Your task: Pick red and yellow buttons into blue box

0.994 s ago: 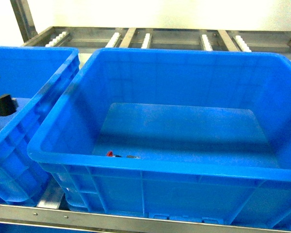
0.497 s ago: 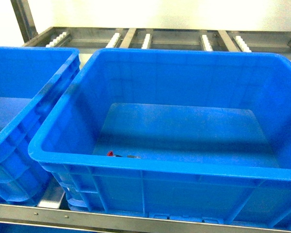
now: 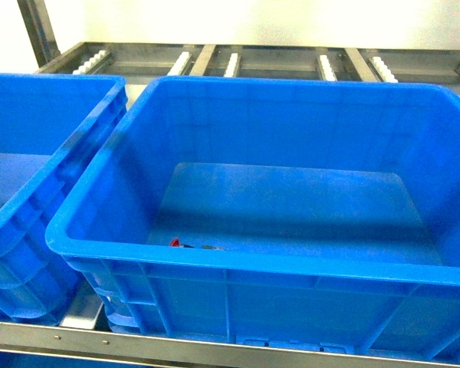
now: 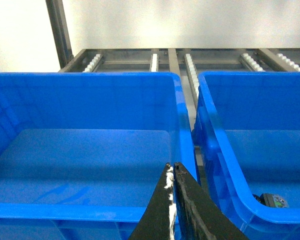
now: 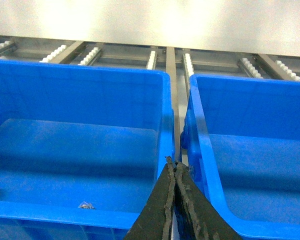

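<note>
**Blue crate holds a red-capped button at its near wall; both claws pressed together**

Blue box (image 3: pixel 276 268) fills most of the head view, a deep crate with a thick rolled rim and ribbed outer walls. A second blue crate (image 3: pixel 38 192) stands just beside it toward 9 o'clock, with only a thin gap between their rims. Both rest on a steel roller rack (image 3: pixel 215 57) whose white rollers show behind them toward 12 o'clock, and a steel front rail (image 3: pixel 138 345) runs along the bottom at 6 o'clock.

In the right wrist view a third blue crate (image 5: pixel 250 150) sits to the right of the central one, again with a narrow gap.

Neither arm appears in the head view. The left gripper (image 4: pixel 173 172) shows in its own camera as two dark fingers closed tip to tip with nothing between them, above the gap between the left crate and the central box. The right gripper (image 5: pixel 174 165) is likewise pinched together and empty, above the gap between the central box and the right-hand crate.

On the floor of the blue box, tight against the near wall at about 7 o'clock, lies the red button (image 3: pixel 174 243), its cap just showing over the rim, with a small dark and silver piece (image 3: pixel 207 248) beside it. A cap colour for that piece cannot be made out. In the left wrist view a dark body with a greenish face (image 4: pixel 276 201) peeks over that same rim.
</note>
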`<state>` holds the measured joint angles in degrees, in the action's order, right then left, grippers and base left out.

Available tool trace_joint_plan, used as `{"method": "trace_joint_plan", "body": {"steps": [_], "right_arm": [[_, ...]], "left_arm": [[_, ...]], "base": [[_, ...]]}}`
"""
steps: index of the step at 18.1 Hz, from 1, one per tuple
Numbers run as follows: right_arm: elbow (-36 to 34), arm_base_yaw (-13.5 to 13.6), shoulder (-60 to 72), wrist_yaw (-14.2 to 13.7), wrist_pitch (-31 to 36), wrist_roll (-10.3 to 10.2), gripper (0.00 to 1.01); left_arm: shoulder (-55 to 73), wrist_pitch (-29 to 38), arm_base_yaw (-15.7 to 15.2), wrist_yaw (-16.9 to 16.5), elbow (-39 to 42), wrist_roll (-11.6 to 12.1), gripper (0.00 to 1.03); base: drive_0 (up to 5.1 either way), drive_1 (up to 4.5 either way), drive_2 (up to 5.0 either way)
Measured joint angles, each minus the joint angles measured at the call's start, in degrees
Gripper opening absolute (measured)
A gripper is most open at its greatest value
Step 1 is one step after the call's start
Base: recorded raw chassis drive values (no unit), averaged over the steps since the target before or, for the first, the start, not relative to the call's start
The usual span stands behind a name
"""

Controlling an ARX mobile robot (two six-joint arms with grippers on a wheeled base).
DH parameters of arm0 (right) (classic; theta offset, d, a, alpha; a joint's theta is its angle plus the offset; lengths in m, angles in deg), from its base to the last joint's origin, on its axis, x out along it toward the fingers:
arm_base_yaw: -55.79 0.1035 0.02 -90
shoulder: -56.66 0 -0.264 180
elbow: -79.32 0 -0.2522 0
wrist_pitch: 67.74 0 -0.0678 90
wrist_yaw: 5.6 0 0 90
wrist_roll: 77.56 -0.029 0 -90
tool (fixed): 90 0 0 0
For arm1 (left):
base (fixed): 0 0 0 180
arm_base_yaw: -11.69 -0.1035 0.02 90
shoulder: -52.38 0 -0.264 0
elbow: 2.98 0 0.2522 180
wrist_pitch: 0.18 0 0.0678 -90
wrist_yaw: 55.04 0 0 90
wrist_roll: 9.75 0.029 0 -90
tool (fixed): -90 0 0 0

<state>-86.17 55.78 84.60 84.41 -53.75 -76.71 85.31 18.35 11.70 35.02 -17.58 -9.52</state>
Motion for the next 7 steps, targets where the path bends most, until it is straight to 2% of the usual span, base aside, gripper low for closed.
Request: {"method": "trace_joint_plan", "body": {"steps": [2, 7], "right_arm": [[0.0, 0.0, -1.25, 0.0, -1.11, -0.02, 0.02], [0.0, 0.0, -11.23, 0.0, -10.86, 0.0, 0.02]], "left_arm": [[-1.49, -1.44, 0.0, 0.0, 0.0, 0.0, 0.02], [-13.11, -12.28, 0.0, 0.0, 0.02, 0.0, 0.02]], "base": [[0.0, 0.0, 0.0], [0.0, 0.0, 0.0]]}}
